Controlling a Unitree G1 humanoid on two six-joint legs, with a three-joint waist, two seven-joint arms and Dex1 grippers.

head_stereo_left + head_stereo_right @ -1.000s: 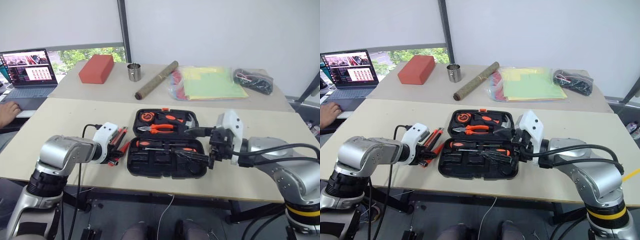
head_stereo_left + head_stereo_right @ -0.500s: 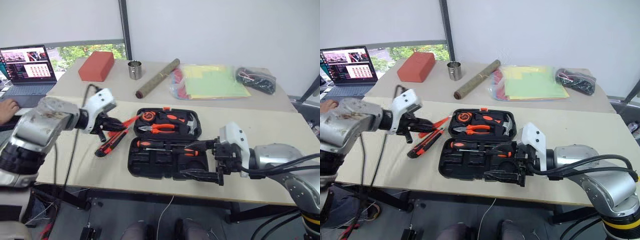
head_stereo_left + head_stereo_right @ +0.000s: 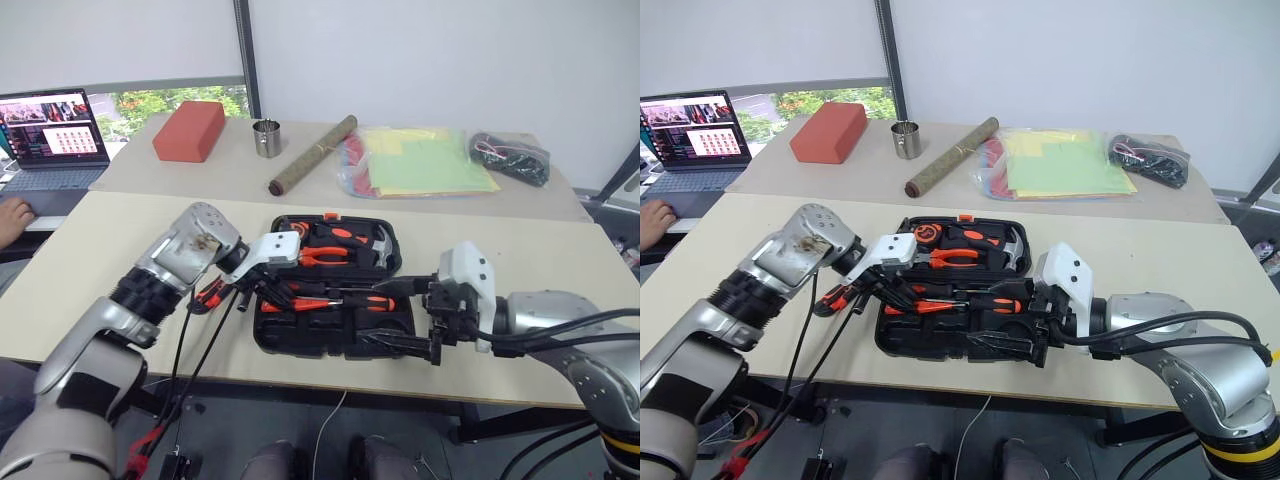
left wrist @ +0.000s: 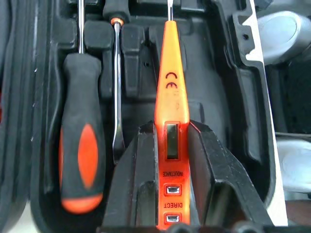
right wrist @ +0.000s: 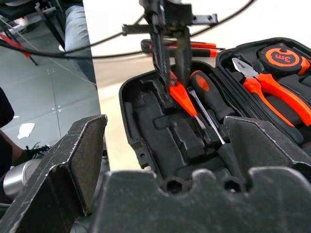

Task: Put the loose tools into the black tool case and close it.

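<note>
Jaws first: seen from the left eye, the left gripper [image 3: 262, 290] pinches a slim orange tester [image 3: 300, 303] over the left end of the near half of the black tool case [image 3: 330, 335], while the right gripper [image 3: 400, 318] hangs with its jaws spread wide at the case's near right corner, holding nothing. The case lies open on the near worktop [image 3: 80, 270]. Its far half carries pliers [image 3: 322, 256], a tape measure [image 3: 296, 232] and a hammer [image 3: 378, 243]. On the worktop just left of the case, partly hidden by the arm, at least one orange-and-black tool [image 3: 209, 292] still lies loose.

The right eye shows the same layout: long screwdrivers [image 3: 975, 291] already lie in the near half, and several moulded slots nearer the front edge look empty.

From the left wrist, the tester is clamped between the black fingers [image 4: 138, 170], its tip pointing along the case over a slot, beside a thin-shafted driver [image 4: 116, 87] and a fat-handled screwdriver [image 4: 80, 160] seated in their recesses (the tester itself does not look seated yet).

From the right wrist, the spread fingers [image 5: 77, 160] frame the near half. More loose tools [image 5: 187, 46] sit on the worktop left of the case.

My reading: packing is partway through; the tester needs placing, the remaining loose tools need fetching, and the lid is not yet closed.
</note>
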